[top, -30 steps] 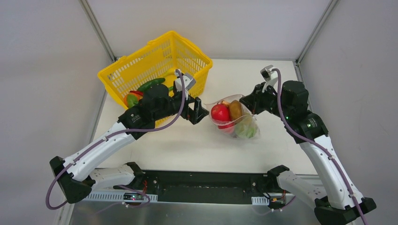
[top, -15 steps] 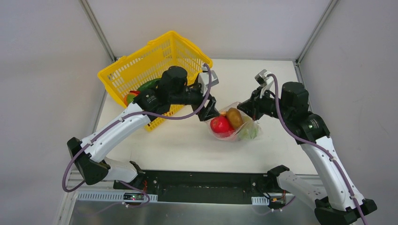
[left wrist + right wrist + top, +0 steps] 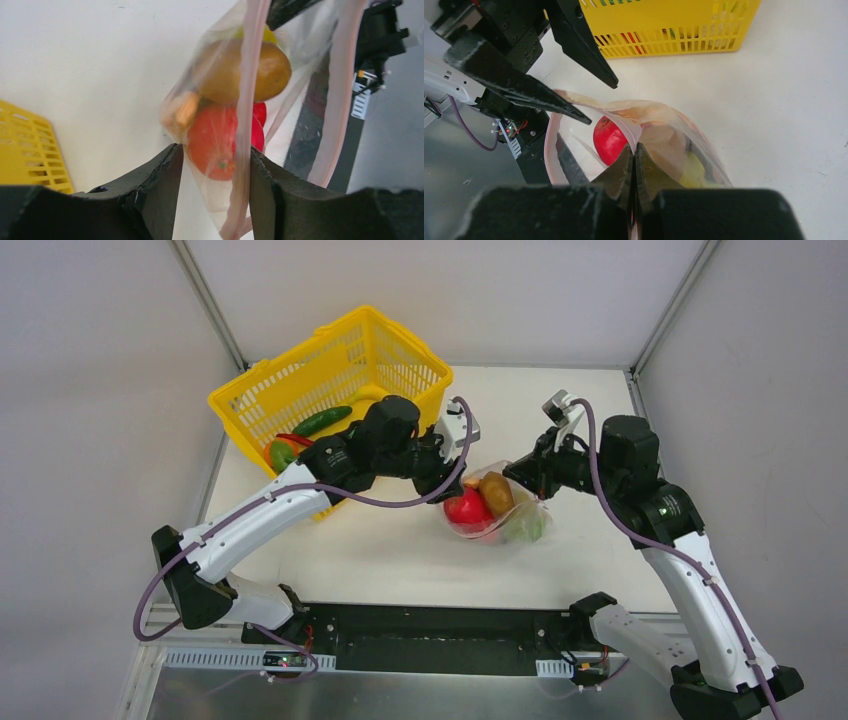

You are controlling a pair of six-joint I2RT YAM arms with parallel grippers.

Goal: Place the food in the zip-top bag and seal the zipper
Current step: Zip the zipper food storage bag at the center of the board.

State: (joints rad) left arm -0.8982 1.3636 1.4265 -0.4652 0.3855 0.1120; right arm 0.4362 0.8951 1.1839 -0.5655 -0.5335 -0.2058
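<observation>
My left gripper [image 3: 215,152] has reached the zipper [image 3: 247,100], jaws narrowing but still apart. My right gripper [image 3: 633,149] clamps the bag [image 3: 689,140]; sealing looks next.

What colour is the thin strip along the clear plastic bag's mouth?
Pale pink strip; clearest in the left wrist view.

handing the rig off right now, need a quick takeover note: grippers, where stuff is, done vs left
Left gripper: open, jaws straddling the zipper, not pinched.
Right gripper: shut on the zip-top bag at its mouth edge.
Things: tomato and kiwi inside the bag; the yellow basket holds a cucumber.
Done: food bagged.
Left: mouth gapes; probably pinch the zipper and run along it.
</observation>
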